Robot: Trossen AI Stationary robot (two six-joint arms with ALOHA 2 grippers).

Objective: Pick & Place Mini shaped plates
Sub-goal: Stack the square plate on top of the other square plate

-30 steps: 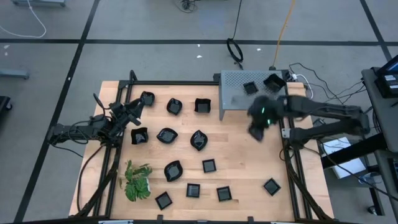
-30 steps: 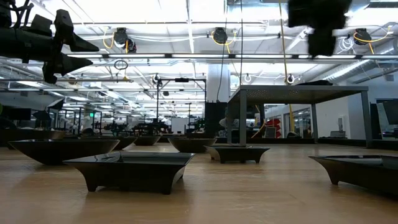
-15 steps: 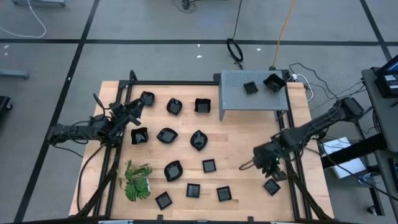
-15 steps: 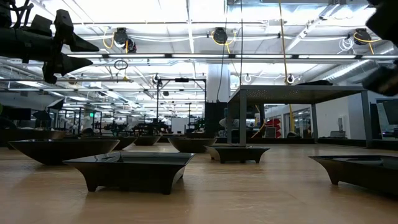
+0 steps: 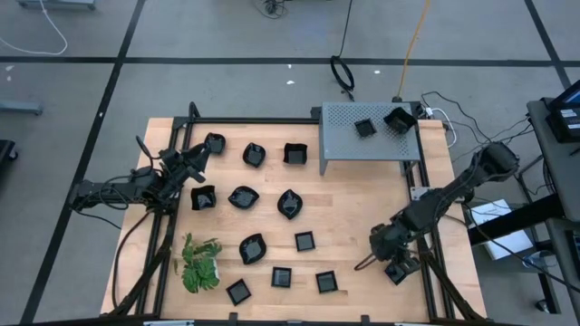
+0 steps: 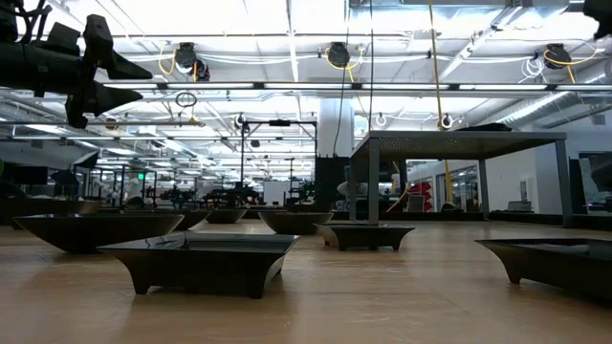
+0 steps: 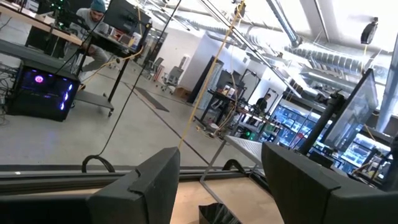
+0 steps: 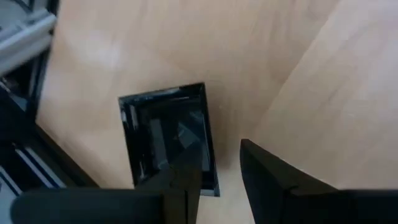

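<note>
Several small black mini plates lie on the wooden table, among them a round one (image 5: 243, 196) and a leaf-like one (image 5: 290, 204). Two more (image 5: 364, 128) rest on a grey perforated stand (image 5: 344, 145). My right gripper (image 5: 385, 254) is open and hangs over a square plate (image 5: 396, 272) near the table's near right corner. In the right wrist view that plate (image 8: 165, 137) lies flat on the wood, and one finger (image 8: 186, 177) shows in front of its edge. My left gripper (image 5: 195, 163) waits open, raised at the table's left side, fingers apart (image 7: 221, 183).
A green leafy plant (image 5: 199, 263) stands near the near left corner. Dark frame rails (image 5: 421, 226) run along the table's right side close to the right arm. The grey stand fills the far right part. Bare wood (image 5: 353, 199) lies between the stand and the near plates.
My right gripper has swung from beside the grey stand toward the table's near edge and right side, coming down over the square plate near the near right corner. The plates have not moved.
</note>
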